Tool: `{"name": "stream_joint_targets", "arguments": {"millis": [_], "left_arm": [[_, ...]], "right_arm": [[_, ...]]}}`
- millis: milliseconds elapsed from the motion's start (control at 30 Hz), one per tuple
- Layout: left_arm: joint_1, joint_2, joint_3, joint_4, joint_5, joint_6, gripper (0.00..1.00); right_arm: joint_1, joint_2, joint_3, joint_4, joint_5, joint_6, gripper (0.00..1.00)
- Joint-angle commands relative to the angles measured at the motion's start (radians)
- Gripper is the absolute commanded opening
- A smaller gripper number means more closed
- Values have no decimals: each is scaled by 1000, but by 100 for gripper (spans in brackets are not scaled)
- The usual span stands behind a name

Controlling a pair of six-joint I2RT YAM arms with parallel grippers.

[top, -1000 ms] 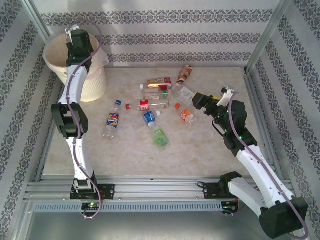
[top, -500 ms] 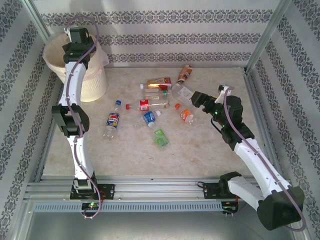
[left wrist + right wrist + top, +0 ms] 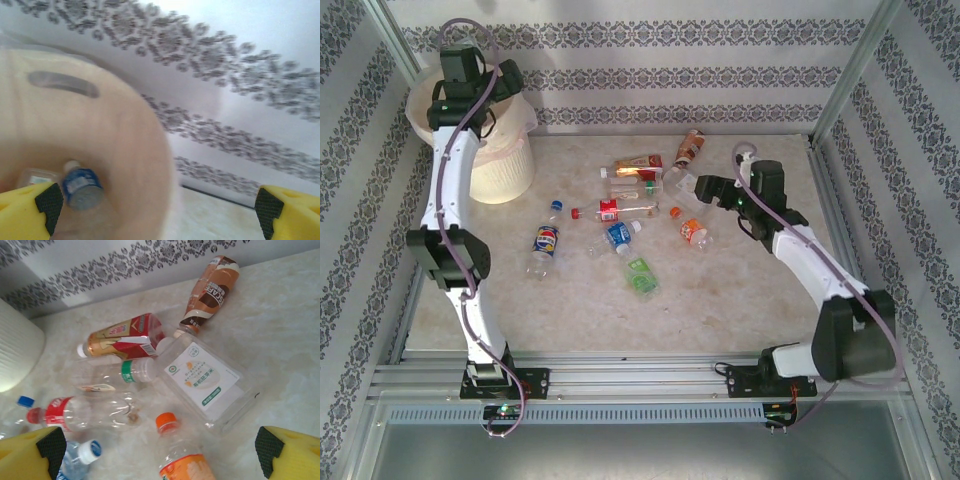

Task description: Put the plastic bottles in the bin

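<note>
Both empty and spread wide, left gripper (image 3: 156,210) over the bin (image 3: 125,150), right gripper (image 3: 157,452) above the crowded plastic bottles (image 3: 125,340), liable to roll the orange-capped bottle (image 3: 185,465).

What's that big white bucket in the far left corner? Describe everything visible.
The bin is a cream-white round plastic bucket with ribbed sides and a thin liner over its rim. It stands upright at the far left corner of the table. A handle slot is cut near the top; a blue-labelled bottle lies inside.
</note>
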Motion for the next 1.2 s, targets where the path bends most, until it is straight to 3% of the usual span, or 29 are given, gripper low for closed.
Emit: {"name": "stream_joint_targets", "arguments": {"millis": [0,100,300,467,633,800,1167], "left_arm": [[5,-69,-53,59,192,-102,100],[1,-148,-149,118,280,-147,100],[-8,-331,-421,319,381,-275,100],[-49,-434,-530,293,407,-306,100],[-96,-529,-690,282,392,-333,100],[-120,-602,-872,334,362,-416,100],[-123,-637,-925,262,303,-391,100]], "right_arm": [[-20,91,80,-53,8,-153,98],[-39,206,208,-195,-105,-294,98],[-65,390,416,-398,-99,-443,98],[-68,554,613,-585,-64,-596,98],[-57,670,765,-704,-13,-687,98],[-28,735,816,-714,33,-733,98],[19,887,962,-802,107,-812,98]]}}
